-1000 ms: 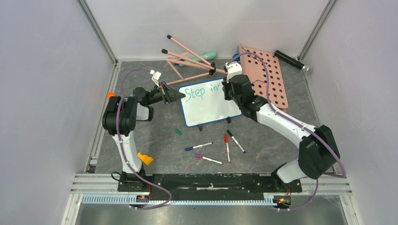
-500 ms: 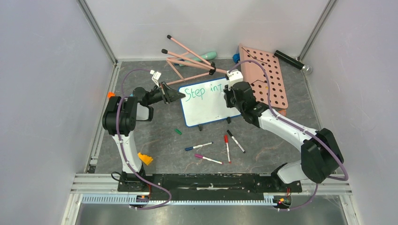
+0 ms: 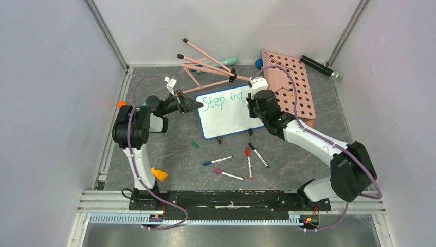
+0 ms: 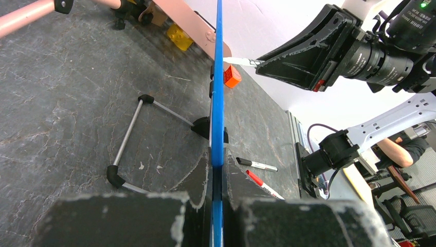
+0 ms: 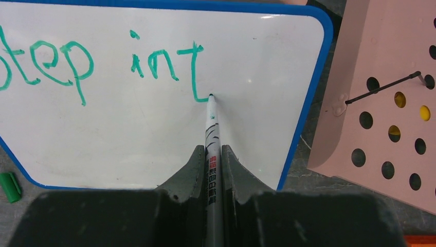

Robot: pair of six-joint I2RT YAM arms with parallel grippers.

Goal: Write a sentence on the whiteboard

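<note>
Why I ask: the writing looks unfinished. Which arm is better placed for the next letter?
Right. The right gripper is shut on the marker, its tip on the whiteboard where the sentence stops. The left gripper clamps the board's blue edge.

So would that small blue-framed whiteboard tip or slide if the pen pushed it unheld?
The small blue-framed whiteboard looks stiff: its edge runs straight in the left wrist view. Its thin wire feet suggest it is light and would probably skid or tip; the left gripper is shut on its edge, likely bracing it.
</note>
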